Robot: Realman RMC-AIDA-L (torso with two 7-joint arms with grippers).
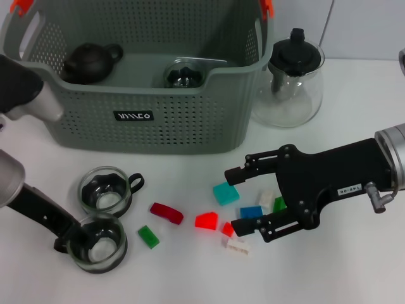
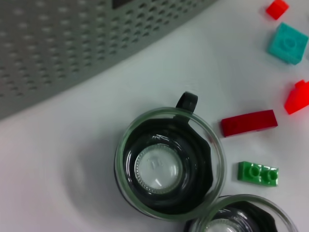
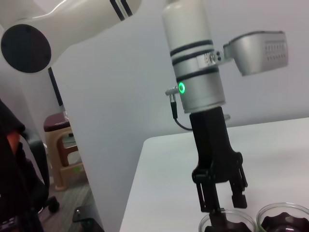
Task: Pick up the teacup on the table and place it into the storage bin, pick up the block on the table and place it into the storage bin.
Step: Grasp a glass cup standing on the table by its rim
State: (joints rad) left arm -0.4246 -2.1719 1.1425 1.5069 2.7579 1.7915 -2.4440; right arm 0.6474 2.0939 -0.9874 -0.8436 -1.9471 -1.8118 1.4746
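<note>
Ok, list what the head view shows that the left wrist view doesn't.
Head only: the bin's inside with a dark teapot, the glass teapot, the open right end effector by the teal block, and the left end effector at the near teacup. Left wrist only: the green block's studs. Both: bin wall, near teacup, far teacup, red block, green and teal blocks.

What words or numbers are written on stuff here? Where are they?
Dark label on the front of the storage bin: white lettering, too blurred and stylised to read for sure.
Small white sticker on the right gripper, on its black body: a few characters, too small to read.
Nothing readable on the teacups, the blocks, the glass teapot or the left gripper.
</note>
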